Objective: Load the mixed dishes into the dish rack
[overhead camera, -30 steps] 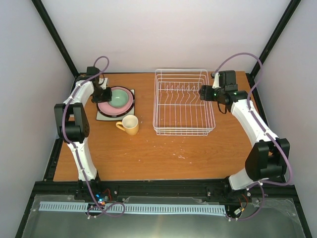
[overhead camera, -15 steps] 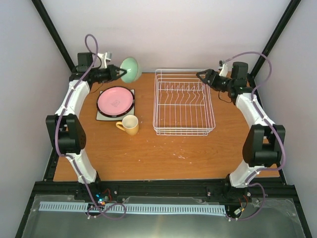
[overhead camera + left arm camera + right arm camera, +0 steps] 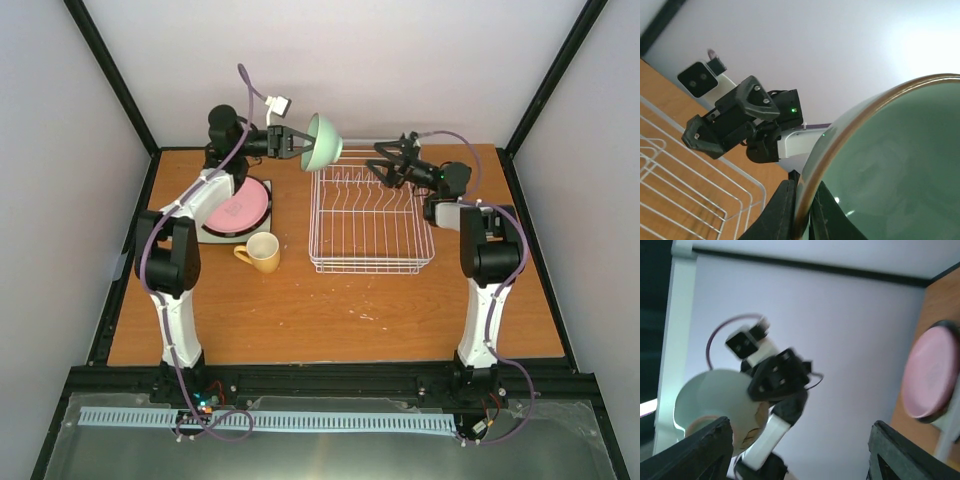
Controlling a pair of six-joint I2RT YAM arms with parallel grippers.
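Note:
My left gripper (image 3: pixel 305 143) is shut on the rim of the small pale-green bowl (image 3: pixel 323 142) and holds it on edge in the air, above the back left corner of the white wire dish rack (image 3: pixel 370 215). In the left wrist view the fingers (image 3: pixel 782 212) pinch the bowl's rim (image 3: pixel 890 170). My right gripper (image 3: pixel 380 162) is open and empty above the rack's back edge, facing the bowl (image 3: pixel 705 395). The pink plate (image 3: pixel 238 208) lies on a black plate, which lies on the square off-white plate (image 3: pixel 205 236). The yellow mug (image 3: pixel 262 252) stands in front of them.
The rack's wires (image 3: pixel 685 195) show at the lower left of the left wrist view, with the right gripper (image 3: pixel 735 122) beyond them. The pink plate (image 3: pixel 932 375) shows blurred in the right wrist view. Black frame posts and white walls enclose the table.
My left gripper has lifted the bowl off the pink plate and carried it right, to the rack's back left corner. My right gripper has swung left along the rack's back edge.

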